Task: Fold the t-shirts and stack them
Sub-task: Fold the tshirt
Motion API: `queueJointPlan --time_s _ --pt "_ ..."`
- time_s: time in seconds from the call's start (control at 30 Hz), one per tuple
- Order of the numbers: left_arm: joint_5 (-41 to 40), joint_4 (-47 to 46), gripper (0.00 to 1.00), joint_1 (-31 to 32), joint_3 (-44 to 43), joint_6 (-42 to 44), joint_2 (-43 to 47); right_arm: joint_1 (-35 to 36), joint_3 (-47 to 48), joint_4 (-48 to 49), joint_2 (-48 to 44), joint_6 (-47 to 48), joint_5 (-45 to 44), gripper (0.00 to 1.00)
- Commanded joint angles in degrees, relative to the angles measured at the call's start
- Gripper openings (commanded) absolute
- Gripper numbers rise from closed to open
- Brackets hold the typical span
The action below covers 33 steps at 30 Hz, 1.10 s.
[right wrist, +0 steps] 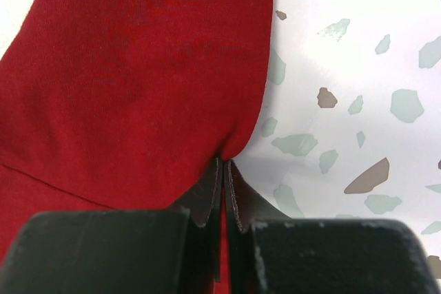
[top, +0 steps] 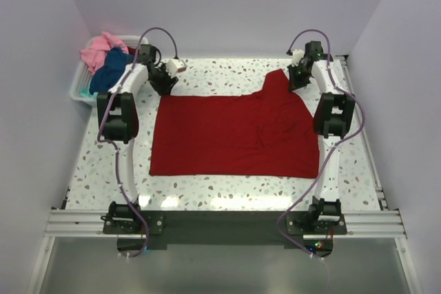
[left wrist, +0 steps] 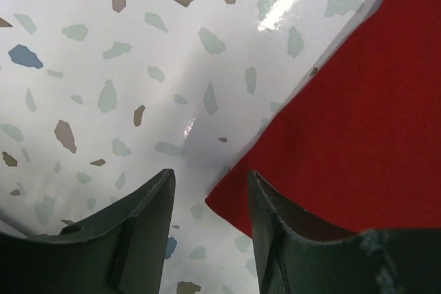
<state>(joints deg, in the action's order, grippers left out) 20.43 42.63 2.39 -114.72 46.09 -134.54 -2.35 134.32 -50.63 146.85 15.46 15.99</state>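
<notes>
- Top external view first: you've got the large deep red cloth t-shirt (top: pixel 234 135) spread flat in the middle of the white speckled terrazzo-pattern table (top: pixel 227 187), one sleeve poking out toward 1 o'clock.
- Your left gripper (top: pixel 165 82) sits at the shirt's 11 o'clock corner; your right gripper (top: pixel 298 77) is down on that 1 o'clock sleeve.
- Left wrist view: the dark fingers of the left gripper (left wrist: pixel 210 178) stand spread, a clear gap between them. The pointed red corner (left wrist: pixel 358 122) lies on the tabletop right at that gap, beside the right-hand finger. Nothing is pinched.
- Right wrist view: the right gripper (right wrist: pixel 224 164) has its fingers pressed together, and the edge of the red fabric (right wrist: pixel 138 67) is nipped between the tips, the cloth puckering into them.
- Over at 10 o'clock, the white slatted plastic basket (top: pixel 78 93) hugs the table's left edge, holding a crumpled pink t-shirt (top: pixel 96 49), a navy blue t-shirt (top: pixel 110 75) and a sliver of teal t-shirt (top: pixel 85 91).
</notes>
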Motion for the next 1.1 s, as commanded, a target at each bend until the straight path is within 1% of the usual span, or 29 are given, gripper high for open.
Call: queueJointPlan --time_s 0.0,0.53,0.63,0.73,0.77,0.83,0.87,0.93,1.0,1.03,1.07 --pt "2.1 -2.1 0.51 -1.9 -0.2 0.9 -0.4 0.4 -0.4 -1.8 -1.7 -0.3 -0.3 0.0" --pt "5.2 -0.4 0.51 -2.4 -0.2 0.6 -4.4 0.4 0.3 -1.7 -0.7 -0.2 -1.5 0.0" --pt "5.6 0.8 0.46 -2.4 -0.2 0.4 -5.2 0.3 1.0 -1.8 -0.5 -0.1 -1.7 0.0" --pt "6.7 3.2 0.38 -2.4 -1.0 0.6 -6.2 0.3 1.1 -1.7 -0.6 -0.3 -1.2 0.0" --pt "6.9 3.6 0.31 -2.4 -1.2 0.4 -6.3 0.3 1.1 -1.6 -0.8 -0.3 -1.0 0.0" --pt "7.0 3.9 0.25 -2.4 -1.2 0.1 -6.3 0.4 1.1 -1.3 -1.1 -0.5 -0.5 0.0" --pt "6.8 3.9 0.2 -2.4 -1.2 -0.3 -6.3 0.3 1.1 -1.0 -1.3 -0.6 -0.1 0.0" --pt "6.3 3.6 0.16 -2.4 -1.6 -0.7 -6.2 0.4 1.4 -0.6 -1.6 -0.8 0.0 0.0" --pt "5.9 3.2 0.1 -2.4 -2.4 -1.3 -5.7 0.4 2.5 -0.6 -1.7 -1.0 -0.2 0.0" --pt "6.1 3.0 0.04 -3.7 -2.4 -1.5 -5.4 0.4 2.9 -0.8 -1.7 -1.1 -0.3 0.0" --pt "6.6 2.6 0.01 -3.9 -2.2 -1.9 -4.9 0.4 3.2 -0.8 -2.0 -1.2 -0.2 0.0"
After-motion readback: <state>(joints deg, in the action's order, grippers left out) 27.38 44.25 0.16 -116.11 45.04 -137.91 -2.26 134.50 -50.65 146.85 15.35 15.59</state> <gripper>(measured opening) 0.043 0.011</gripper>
